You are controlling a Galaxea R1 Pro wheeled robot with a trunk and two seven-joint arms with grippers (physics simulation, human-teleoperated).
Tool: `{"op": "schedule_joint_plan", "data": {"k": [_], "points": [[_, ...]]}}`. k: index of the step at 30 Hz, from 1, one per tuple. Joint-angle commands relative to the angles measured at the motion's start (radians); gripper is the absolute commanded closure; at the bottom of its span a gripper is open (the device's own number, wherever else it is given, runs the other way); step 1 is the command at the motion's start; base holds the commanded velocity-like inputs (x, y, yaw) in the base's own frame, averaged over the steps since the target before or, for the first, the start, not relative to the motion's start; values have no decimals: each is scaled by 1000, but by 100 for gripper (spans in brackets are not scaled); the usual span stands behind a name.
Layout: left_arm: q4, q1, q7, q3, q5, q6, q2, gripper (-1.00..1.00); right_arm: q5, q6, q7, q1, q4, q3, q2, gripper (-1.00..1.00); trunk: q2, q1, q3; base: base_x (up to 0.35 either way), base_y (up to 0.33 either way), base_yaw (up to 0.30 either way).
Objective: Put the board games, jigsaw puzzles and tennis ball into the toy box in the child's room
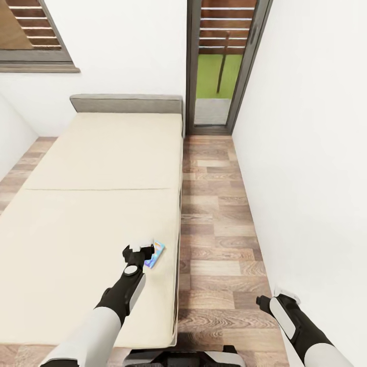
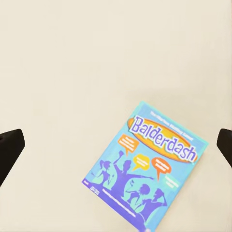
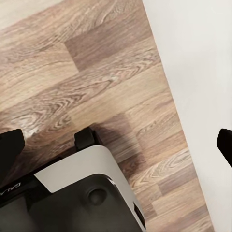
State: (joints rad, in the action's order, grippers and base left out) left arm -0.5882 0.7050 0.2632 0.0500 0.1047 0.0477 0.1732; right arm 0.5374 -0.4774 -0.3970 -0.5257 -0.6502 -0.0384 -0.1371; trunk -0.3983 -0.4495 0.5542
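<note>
A small blue board game (image 1: 155, 254) with "Balderdash" on its cover (image 2: 147, 166) lies flat on the beige bed (image 1: 102, 168), close to the bed's right edge. My left gripper (image 1: 139, 250) hovers just above and to the left of it. In the left wrist view its dark fingertips (image 2: 9, 150) stand wide apart, open and empty, and the box sits off-centre between them. My right gripper (image 1: 278, 295) hangs low over the floor by the wall, open with nothing in it (image 3: 116, 145). The table, toy box, jigsaw puzzles and tennis ball are out of view.
A strip of wood floor (image 1: 219, 229) runs between the bed and the white wall (image 1: 316, 178) on the right. A glass door (image 1: 224, 66) stands at the far end, and the grey headboard (image 1: 126, 103) lies beyond the mattress. My own base (image 3: 82, 193) is below the right gripper.
</note>
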Motion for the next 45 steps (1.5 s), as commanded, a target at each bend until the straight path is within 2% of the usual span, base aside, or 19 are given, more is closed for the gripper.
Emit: {"op": "schedule_joint_plan", "data": {"k": [1,40,42,45], "points": [[1,1,1,5,10,3,1,-100,9,-3,-8,0,-2,-4,-1,-100,-2,0,3,0,0,0],[5,1,1,3,4,10,1,-100,9,-3,-8,0,-2,-3,-1,-100,-2,0,67,0,0,0],[3,1,1,3,0,9,1,-100,9,-3,-8,0,-2,-4,-1,-100,-2,0,70,0,0,0],[0,1,1,2,-25,7,1,-100,10,-3,-8,0,-2,-3,-1,-100,-2,0,75,0,0,0]]}}
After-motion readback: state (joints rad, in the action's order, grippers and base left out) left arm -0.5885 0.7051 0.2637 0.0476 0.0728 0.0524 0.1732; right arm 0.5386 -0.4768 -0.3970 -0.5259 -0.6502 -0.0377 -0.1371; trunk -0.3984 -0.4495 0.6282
